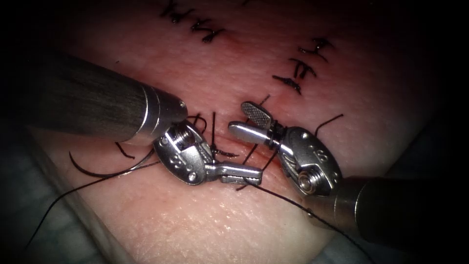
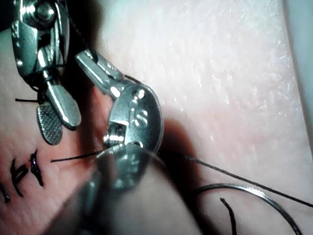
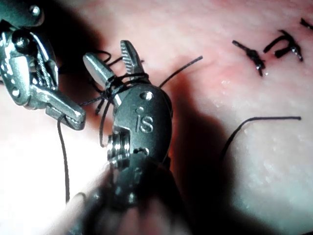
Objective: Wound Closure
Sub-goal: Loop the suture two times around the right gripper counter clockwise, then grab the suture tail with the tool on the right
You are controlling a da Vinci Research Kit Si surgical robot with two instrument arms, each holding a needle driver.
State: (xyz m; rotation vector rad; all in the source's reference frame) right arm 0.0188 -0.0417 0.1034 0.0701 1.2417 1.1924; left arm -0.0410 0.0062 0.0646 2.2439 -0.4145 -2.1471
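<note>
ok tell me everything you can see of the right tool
The right tool is a shiny metal needle driver on a dark shaft, entering from the right over the cut. Its two jaws stand open, one showing a ridged gripping face, and grasp nothing. Dark thread is wound around the base of the jaws at the wrist. The left tool lies close beside it, jaws shut on thread.

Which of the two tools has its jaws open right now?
The right arm's tool: its two jaws stand spread apart, with thread wound around their base. The left arm's tool has its jaws shut on the thread over the cut.
</note>
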